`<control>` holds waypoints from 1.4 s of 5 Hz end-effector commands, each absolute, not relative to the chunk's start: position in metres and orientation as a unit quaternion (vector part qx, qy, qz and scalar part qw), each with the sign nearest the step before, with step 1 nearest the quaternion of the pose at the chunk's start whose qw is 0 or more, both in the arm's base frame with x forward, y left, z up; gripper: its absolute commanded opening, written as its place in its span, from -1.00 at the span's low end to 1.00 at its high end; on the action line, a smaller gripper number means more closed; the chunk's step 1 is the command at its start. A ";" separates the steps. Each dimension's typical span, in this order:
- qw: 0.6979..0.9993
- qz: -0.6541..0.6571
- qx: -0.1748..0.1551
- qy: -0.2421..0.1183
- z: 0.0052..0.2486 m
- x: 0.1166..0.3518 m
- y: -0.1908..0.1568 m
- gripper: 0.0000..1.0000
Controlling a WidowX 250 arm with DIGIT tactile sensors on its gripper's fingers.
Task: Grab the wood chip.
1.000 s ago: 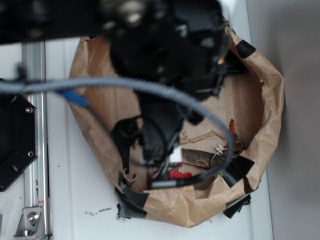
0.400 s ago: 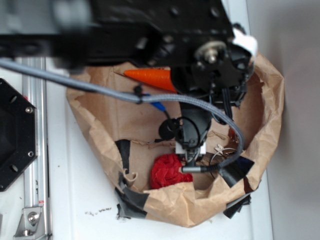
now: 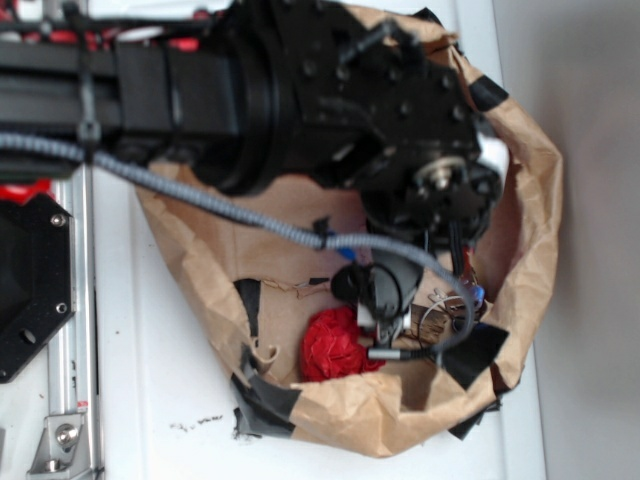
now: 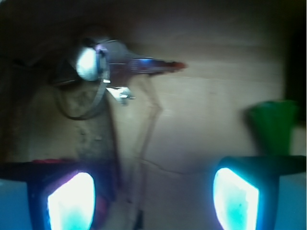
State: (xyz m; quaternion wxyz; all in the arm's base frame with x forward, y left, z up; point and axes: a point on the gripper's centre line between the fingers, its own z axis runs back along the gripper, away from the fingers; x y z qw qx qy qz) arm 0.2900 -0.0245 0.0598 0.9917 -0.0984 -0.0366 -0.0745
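My gripper (image 4: 153, 191) spread, empty, low inside paper bag (image 3: 520, 240). Arm has swung over, hiding the carrot since before. Red ball (image 3: 335, 345) unmoved. Wood chip (image 4: 93, 139) lies ahead-left.

No text, label, brand, number or sign can be read in either view. Nothing legible is seen on the brown paper bag (image 3: 520, 230), on its black tape patches, or on the black arm housing above it. In the wrist view, only blur and glare are offered near the glowing fingertips (image 4: 72, 201); no lettering can be made out there.
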 end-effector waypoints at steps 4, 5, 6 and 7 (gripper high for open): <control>0.993 -0.111 -0.039 -0.009 0.018 0.303 -0.088 0.60; 0.993 -0.104 -0.054 -0.019 0.028 0.295 -0.079 -1.00; 0.994 -0.097 -0.045 -0.024 0.035 0.295 -0.069 -1.00; 0.996 -0.079 -0.036 -0.028 0.068 0.289 -0.040 -1.00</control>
